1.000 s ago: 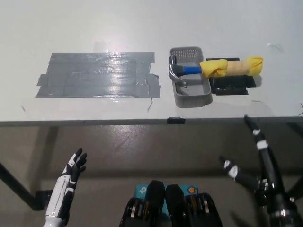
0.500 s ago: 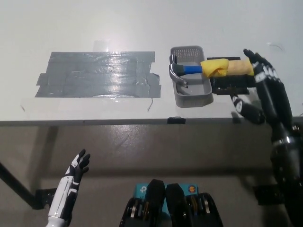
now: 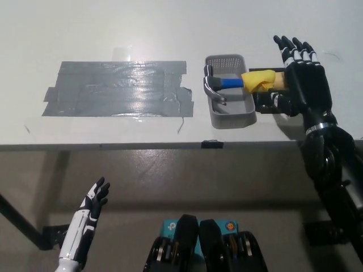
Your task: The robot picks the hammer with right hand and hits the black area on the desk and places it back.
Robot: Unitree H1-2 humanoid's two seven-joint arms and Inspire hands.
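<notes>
Black and spread-fingered, the right hand (image 3: 303, 79) now hovers over the far end of the hammer's yellow-wrapped handle, holding nothing. A second ago it hung below the desk edge; half a second ago it was just arriving, so the reach looks nearly finished and the grasp comes next. One hammer (image 3: 241, 83) lies with its head in the one grey basket (image 3: 229, 118), its handle sticking out rightward over a black pad. One patch of dark tape (image 3: 119, 89) waits well to the left. Below the desk, the white left hand (image 3: 93, 199) rests open.
</notes>
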